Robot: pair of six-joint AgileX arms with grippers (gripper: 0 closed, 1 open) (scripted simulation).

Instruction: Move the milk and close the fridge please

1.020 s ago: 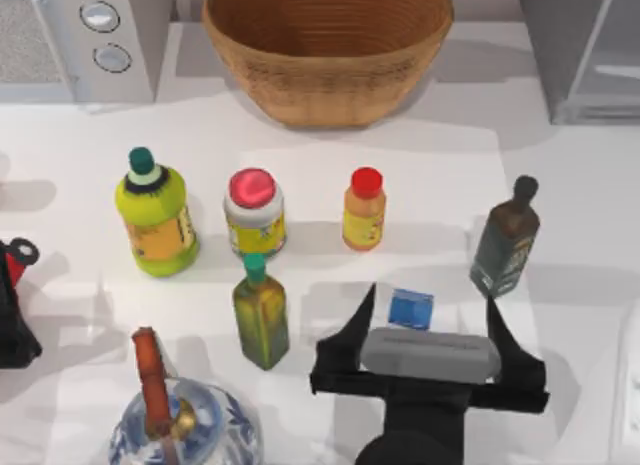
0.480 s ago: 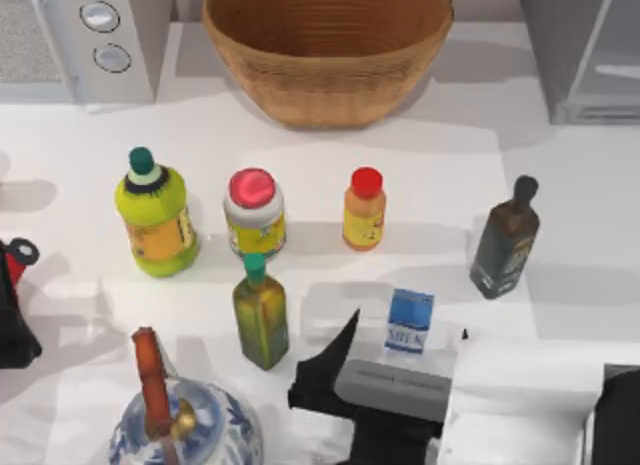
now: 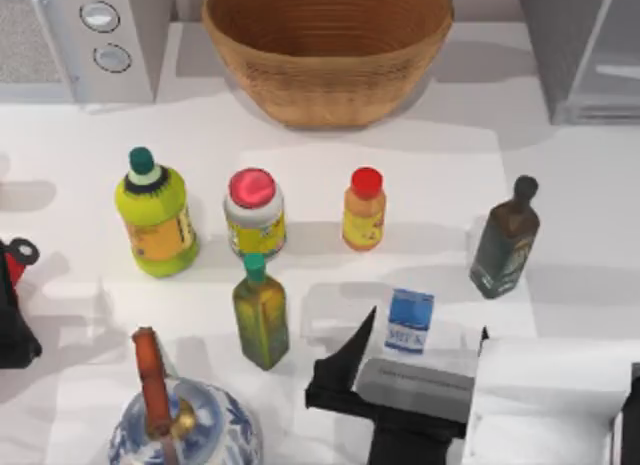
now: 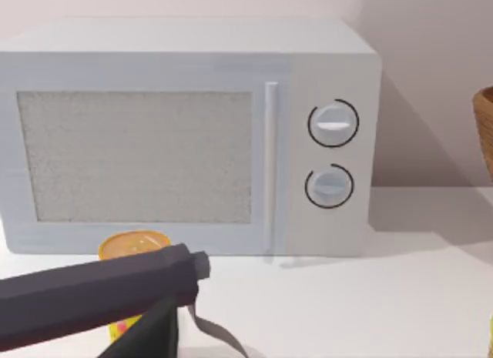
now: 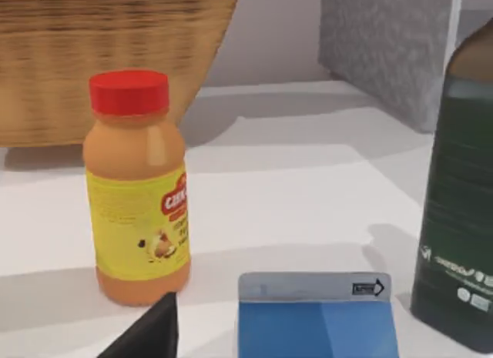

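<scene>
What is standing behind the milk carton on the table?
Behind the milk carton stands the orange bottle with a red cap, and farther back the basket. The right gripper covers the table just in front of the carton.

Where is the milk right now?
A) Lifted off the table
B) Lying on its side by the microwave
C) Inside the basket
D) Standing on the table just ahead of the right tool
D: the milk stands upright on the table, just in front of the open right tool, with the orange bottle behind it.
</scene>
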